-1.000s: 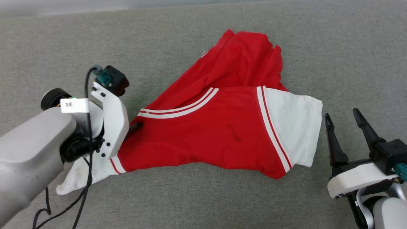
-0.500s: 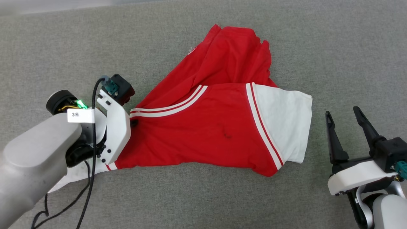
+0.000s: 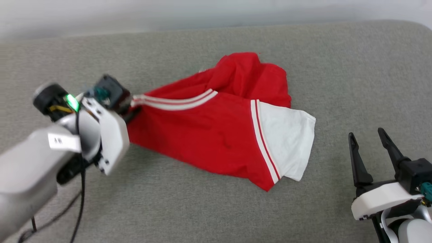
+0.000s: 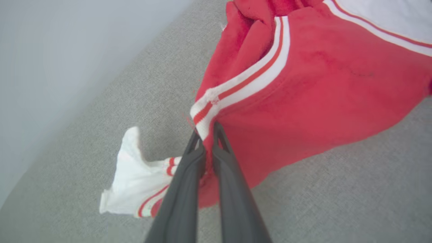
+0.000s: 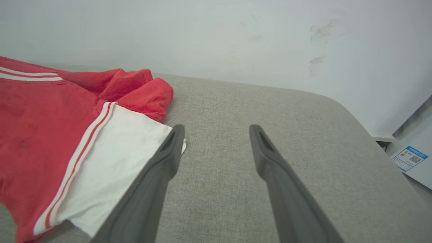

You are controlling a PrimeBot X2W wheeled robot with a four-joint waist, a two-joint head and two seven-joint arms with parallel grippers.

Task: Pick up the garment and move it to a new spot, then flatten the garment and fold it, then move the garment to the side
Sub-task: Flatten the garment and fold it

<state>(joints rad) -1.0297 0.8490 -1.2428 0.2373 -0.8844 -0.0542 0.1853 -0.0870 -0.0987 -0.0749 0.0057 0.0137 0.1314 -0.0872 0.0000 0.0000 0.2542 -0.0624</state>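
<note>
The left gripper (image 4: 206,131) is clamped on the striped trim (image 4: 243,79) of the garment (image 4: 320,84). The right gripper (image 5: 216,133) stands with fingers apart, the white sleeve (image 5: 125,148) near its left finger.

Head view: high, facing down over grey fabric surface (image 3: 337,67), mid-range.
Left wrist view: close, along left gripper (image 4: 207,132) onto jersey T-shirt (image 4: 303,84).
Right wrist view: low, toward wall (image 5: 202,33).
Shared: jersey T-shirt, all three.

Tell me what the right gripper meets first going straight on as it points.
Either the bare grey cushion or only the wall: the right gripper points beside the garment, toward the wall; its height is unclear.
</note>
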